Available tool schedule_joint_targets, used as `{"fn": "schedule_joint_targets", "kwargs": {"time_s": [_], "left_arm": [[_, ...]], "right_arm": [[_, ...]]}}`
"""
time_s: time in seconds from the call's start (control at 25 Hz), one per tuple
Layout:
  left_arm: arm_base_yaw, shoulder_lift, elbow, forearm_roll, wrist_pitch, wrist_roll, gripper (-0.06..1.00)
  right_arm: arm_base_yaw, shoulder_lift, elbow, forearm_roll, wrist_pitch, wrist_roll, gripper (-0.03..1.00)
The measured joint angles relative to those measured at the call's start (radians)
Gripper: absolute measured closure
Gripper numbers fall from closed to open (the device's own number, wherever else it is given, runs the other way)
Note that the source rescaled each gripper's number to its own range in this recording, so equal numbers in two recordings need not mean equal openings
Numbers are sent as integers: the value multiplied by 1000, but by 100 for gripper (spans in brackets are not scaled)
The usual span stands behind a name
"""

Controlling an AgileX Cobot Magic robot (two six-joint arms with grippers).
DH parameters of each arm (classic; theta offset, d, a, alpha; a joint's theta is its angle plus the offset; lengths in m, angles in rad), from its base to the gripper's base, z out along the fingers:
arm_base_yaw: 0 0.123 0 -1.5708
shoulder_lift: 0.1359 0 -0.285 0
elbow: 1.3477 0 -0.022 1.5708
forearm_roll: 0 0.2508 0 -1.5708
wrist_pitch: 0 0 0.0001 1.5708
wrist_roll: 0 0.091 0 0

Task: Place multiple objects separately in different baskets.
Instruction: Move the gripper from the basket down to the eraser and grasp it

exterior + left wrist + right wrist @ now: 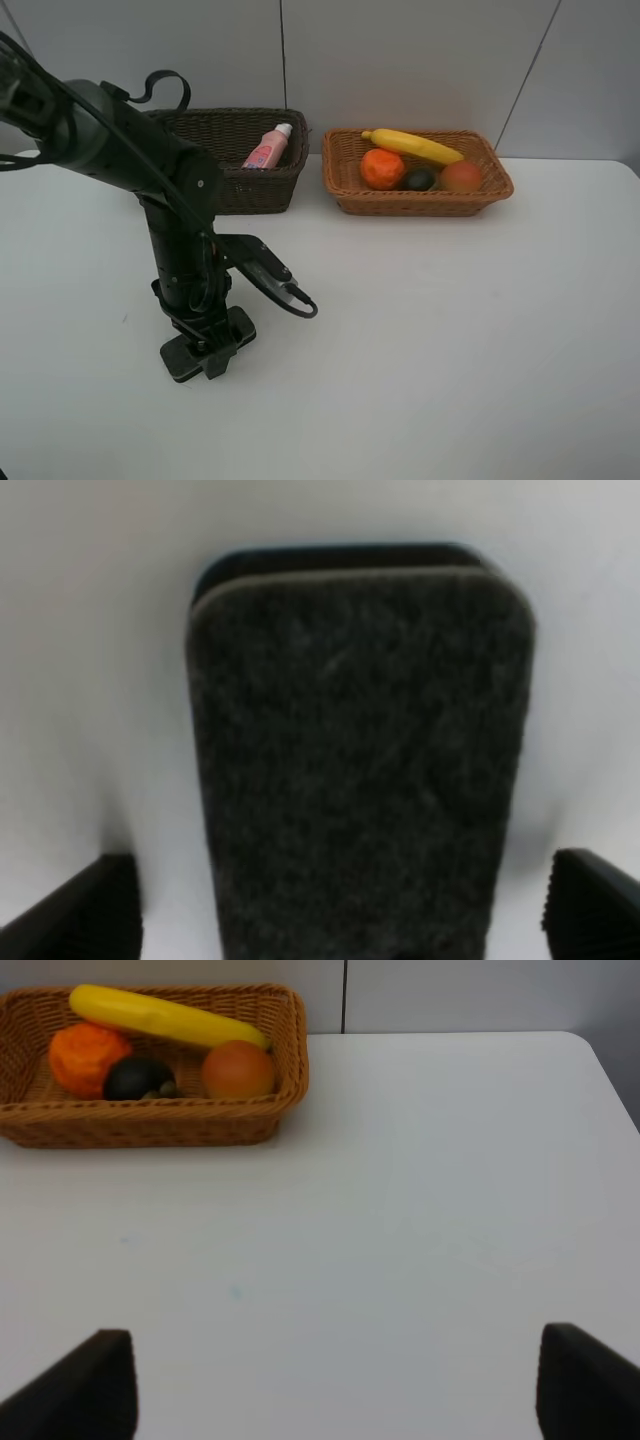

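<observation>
Nearest you, your left claw is down at the white surface, spread wide with the black felt eraser lying flat between its fingers, not pinched. Your right claw hangs spread over bare surface, holding nothing. Farther back, the light basket holds the banana, orange, mangosteen and red-orange fruit. Left of it, the dark basket holds the pink bottle.

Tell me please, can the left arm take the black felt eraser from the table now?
Probably yes. The left gripper is open, its fingertips standing on either side of the black felt eraser, which lies flat on the white table with nothing else close by.
</observation>
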Motion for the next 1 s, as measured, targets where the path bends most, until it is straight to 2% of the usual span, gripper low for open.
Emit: {"fn": "schedule_joint_targets", "kwargs": {"time_s": [0.32,0.4,0.44,0.48,0.56,0.68,1.0], "left_arm": [[-1,5,-4,6,8,0,-6],[-1,6,-4,9,8,-1,-3],[-1,7,-4,15,6,-5,2],[-1,7,-4,20,2,-10,14],[0,9,-4,27,5,-26,58],[0,10,-4,25,9,-29,55],[0,10,-4,21,18,-45,55]], "right_arm": [[0,0,0,0,0,0,-3],[0,0,0,0,0,0,-3],[0,0,0,0,0,0,-3],[0,0,0,0,0,0,-3],[0,0,0,0,0,0,-3],[0,0,0,0,0,0,-3],[0,0,0,0,0,0,-3]]}}
